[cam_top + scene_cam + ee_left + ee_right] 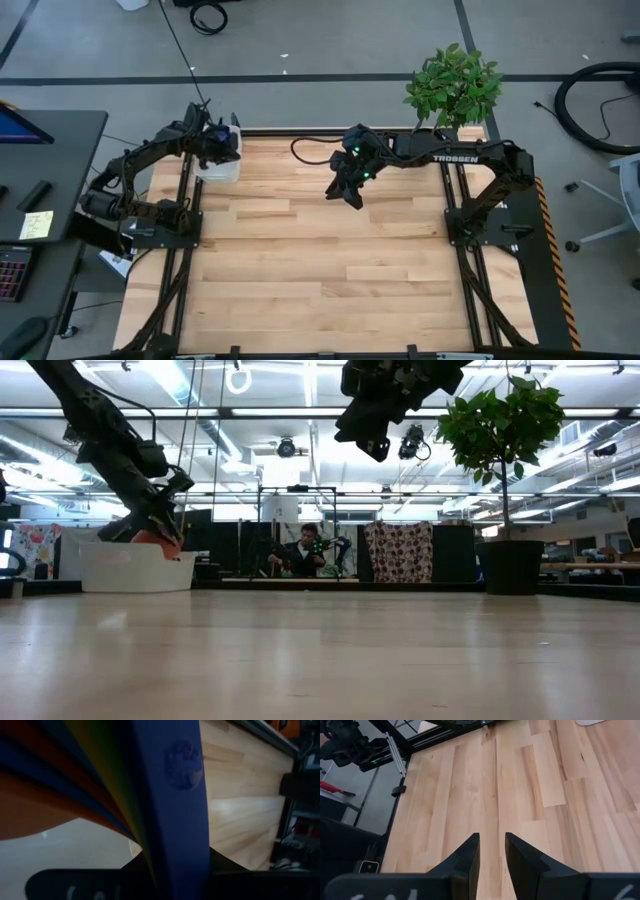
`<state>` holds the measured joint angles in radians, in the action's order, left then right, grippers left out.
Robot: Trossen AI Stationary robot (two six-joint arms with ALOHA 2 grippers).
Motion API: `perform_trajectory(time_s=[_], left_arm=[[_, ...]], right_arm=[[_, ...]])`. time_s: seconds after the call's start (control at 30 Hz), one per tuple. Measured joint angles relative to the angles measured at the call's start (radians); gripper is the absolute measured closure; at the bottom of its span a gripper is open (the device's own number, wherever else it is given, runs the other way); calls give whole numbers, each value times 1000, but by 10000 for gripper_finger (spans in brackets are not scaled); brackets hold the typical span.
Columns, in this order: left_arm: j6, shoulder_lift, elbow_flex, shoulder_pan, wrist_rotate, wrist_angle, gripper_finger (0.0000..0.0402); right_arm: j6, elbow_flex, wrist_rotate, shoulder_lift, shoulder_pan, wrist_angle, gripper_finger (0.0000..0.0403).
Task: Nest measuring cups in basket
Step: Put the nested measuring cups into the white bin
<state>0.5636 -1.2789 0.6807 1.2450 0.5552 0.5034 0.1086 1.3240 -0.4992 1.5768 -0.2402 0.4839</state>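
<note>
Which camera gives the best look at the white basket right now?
The low view: the basket shows side-on with the left claw at its rim. The high view shows it mostly covered by that arm. The left wrist view shows only stacked cup handles; the right wrist view misses it.

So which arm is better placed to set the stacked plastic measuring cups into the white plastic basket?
Left. Its gripper grips the nested cups right at the white rectangular basket; the right gripper hangs empty, raised over mid-table.

Left tool holds orange cup at basket rim — right tool hangs high.
</note>
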Motion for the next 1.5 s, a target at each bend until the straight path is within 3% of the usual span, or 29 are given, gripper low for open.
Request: perform_trajectory(time_s=[0.5,1.0,1.5], left_arm=[[292,-10,0,-27,-121,-19,354],[259,-148,2,-32,14,-87,355],[234,-157,2,-31,16,-68,355]], right_arm=[[-4,0,6,0,-6,-2,306],[-33,0,8,0,-6,-4,306],[-33,0,8,0,-6,-5,306]])
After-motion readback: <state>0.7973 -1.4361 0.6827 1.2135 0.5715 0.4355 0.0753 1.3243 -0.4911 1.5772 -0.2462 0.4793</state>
